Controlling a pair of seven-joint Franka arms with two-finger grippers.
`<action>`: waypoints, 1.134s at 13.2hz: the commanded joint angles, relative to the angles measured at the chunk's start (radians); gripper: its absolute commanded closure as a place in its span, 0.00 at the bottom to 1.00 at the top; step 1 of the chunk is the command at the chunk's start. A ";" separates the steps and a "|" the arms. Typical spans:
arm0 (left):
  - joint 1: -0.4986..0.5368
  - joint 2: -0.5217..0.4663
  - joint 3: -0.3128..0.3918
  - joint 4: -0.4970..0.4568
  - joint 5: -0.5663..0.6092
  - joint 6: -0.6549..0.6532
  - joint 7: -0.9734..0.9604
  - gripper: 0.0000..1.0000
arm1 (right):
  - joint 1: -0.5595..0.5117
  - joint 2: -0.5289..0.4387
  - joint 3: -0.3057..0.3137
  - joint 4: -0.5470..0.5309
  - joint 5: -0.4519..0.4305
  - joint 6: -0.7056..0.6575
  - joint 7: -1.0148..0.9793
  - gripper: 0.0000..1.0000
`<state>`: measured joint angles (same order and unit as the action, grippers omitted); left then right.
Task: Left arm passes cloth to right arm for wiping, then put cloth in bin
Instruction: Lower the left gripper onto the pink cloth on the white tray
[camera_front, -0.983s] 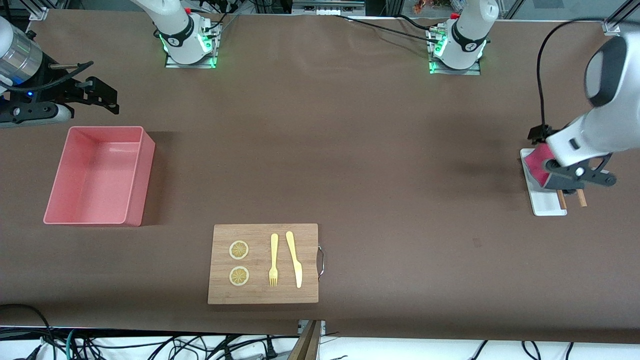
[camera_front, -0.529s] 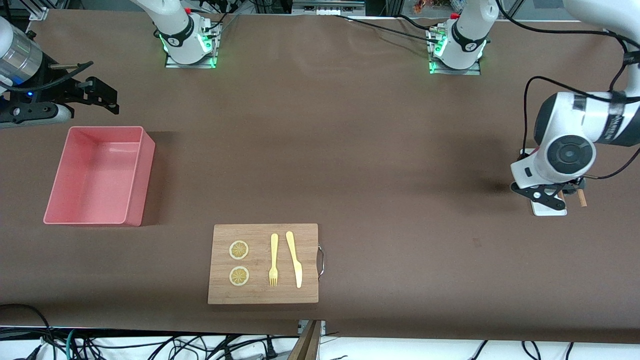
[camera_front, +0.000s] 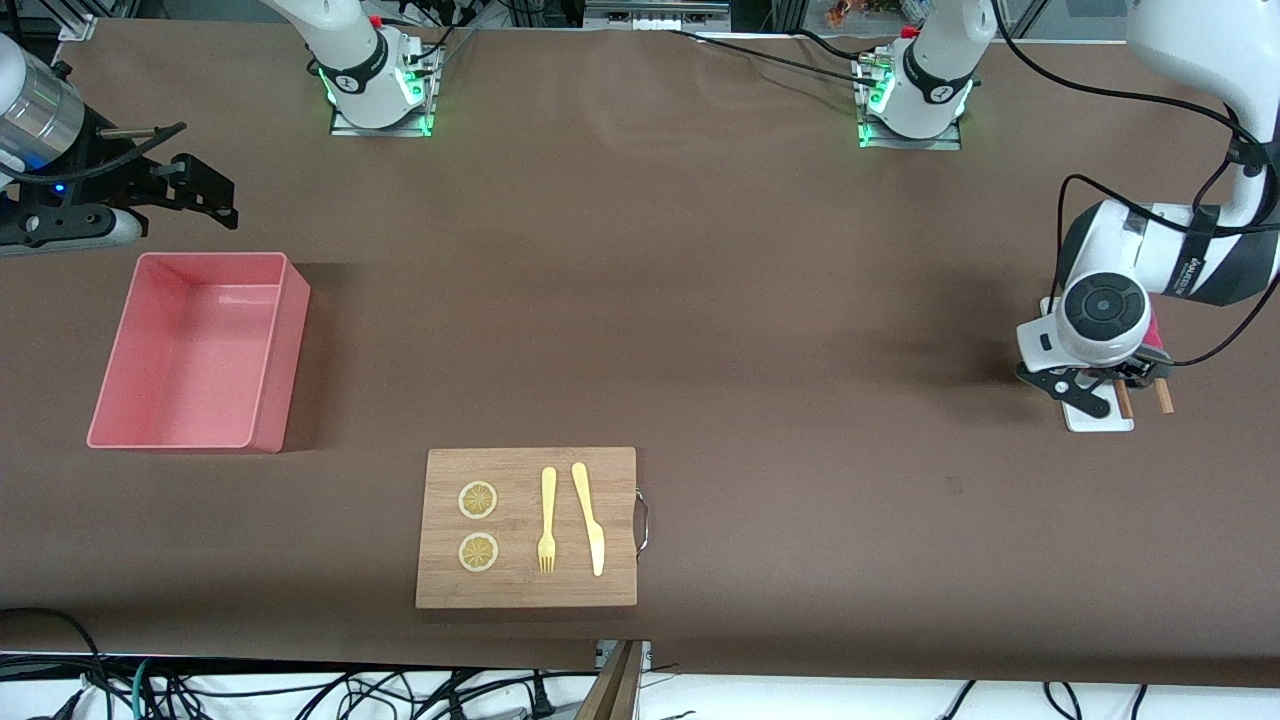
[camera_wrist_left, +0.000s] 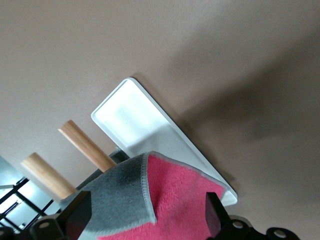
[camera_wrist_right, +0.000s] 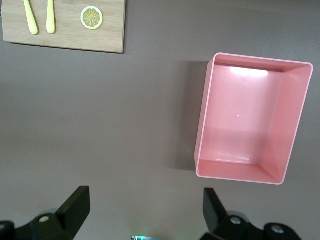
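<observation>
Brown cloth-covered table (camera_front: 700, 300) fills the view, evenly lit. Along its near edge, a white floor (camera_front: 850, 700) strewn with black cables (camera_front: 200, 690). Metal framing (camera_front: 660, 15) up top.

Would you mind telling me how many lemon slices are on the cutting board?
2. Both lie on the cutting board, beside the fork: one lemon slice farther from the front camera, the other nearer.

Cloth (camera_wrist_left: 175, 200) cut off by the frame edge, white tray (camera_front: 1095, 415) (mostly) hidden under the left arm.

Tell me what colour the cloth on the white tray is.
The cloth is crimson-pink with a grey backing and edge, clearest in the left wrist view.
</observation>
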<state>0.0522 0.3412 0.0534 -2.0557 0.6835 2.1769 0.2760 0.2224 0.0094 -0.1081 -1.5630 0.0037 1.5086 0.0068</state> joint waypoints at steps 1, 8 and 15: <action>0.015 -0.013 -0.004 -0.026 0.036 0.032 -0.020 0.10 | -0.002 0.001 0.004 0.015 0.001 -0.005 0.007 0.00; 0.032 0.019 -0.001 -0.012 0.085 0.058 -0.044 0.34 | -0.002 0.001 0.002 0.014 0.001 -0.005 0.007 0.00; 0.029 0.025 -0.001 0.003 0.153 0.057 -0.064 0.65 | -0.002 0.001 0.002 0.014 0.001 -0.007 0.007 0.00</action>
<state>0.0792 0.3596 0.0528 -2.0663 0.8046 2.2299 0.2319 0.2224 0.0094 -0.1079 -1.5629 0.0038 1.5086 0.0068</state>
